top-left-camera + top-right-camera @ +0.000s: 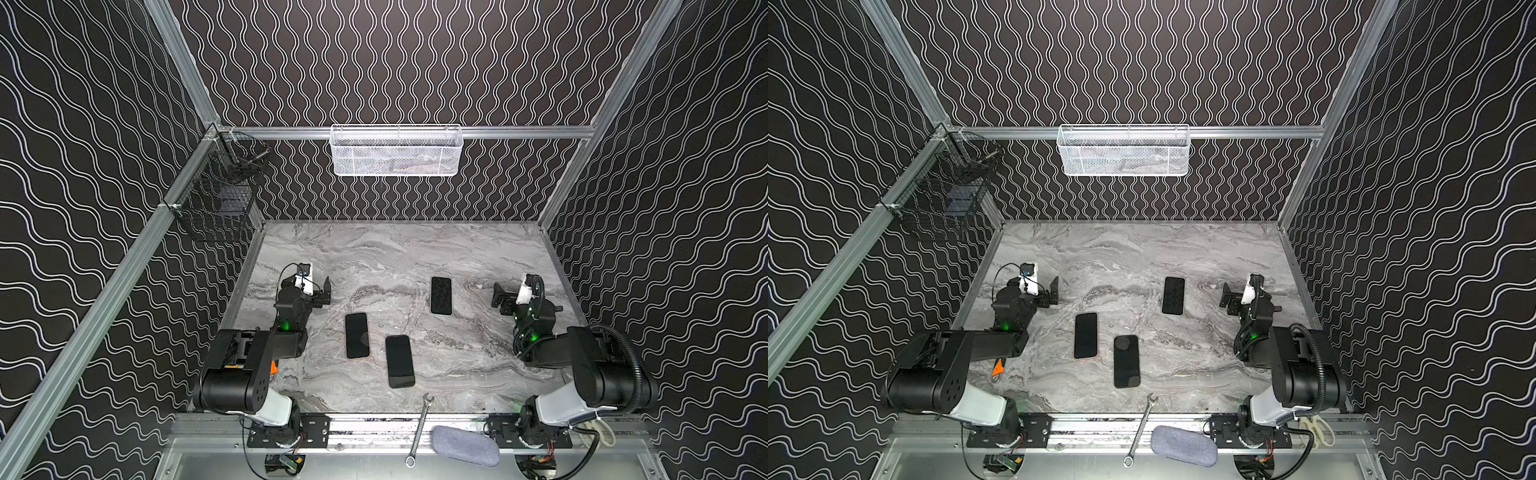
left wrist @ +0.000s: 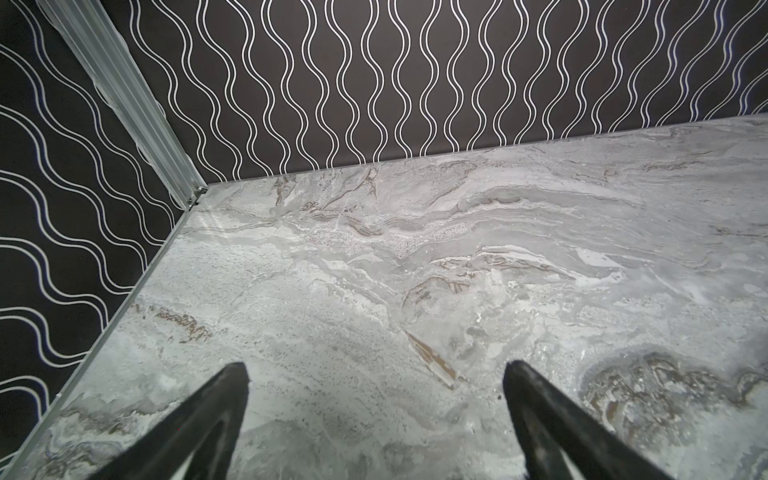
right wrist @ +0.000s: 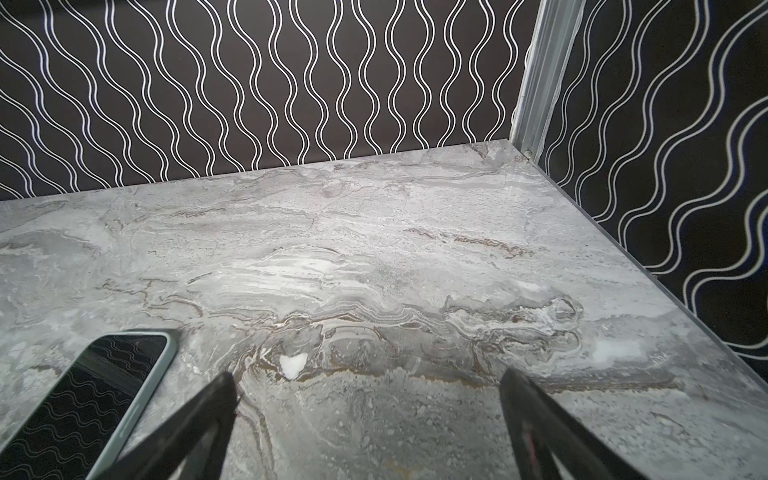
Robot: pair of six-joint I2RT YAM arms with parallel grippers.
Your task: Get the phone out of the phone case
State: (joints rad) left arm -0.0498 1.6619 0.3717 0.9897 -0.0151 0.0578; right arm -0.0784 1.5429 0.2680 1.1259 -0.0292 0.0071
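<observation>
Wide-open black right gripper (image 3: 368, 376) is nearer the black phone (image 3: 87, 395) in pale-green case (image 3: 133, 411), lengthwise front-to-back, inward; left gripper (image 2: 375, 366) wide too.

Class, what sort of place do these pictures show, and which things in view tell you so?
Probably a robot lab test cell, not a home: a left arm and right arm bolted to a front rail, aluminium frame with patterned walls enclosing a marble-look tabletop.

left arm (image 1: 291, 309) folded | left fingers (image 2: 208, 415) spread, empty | right arm (image 1: 598, 374) folded | right fingers (image 3: 528, 415) spread, empty
</observation>
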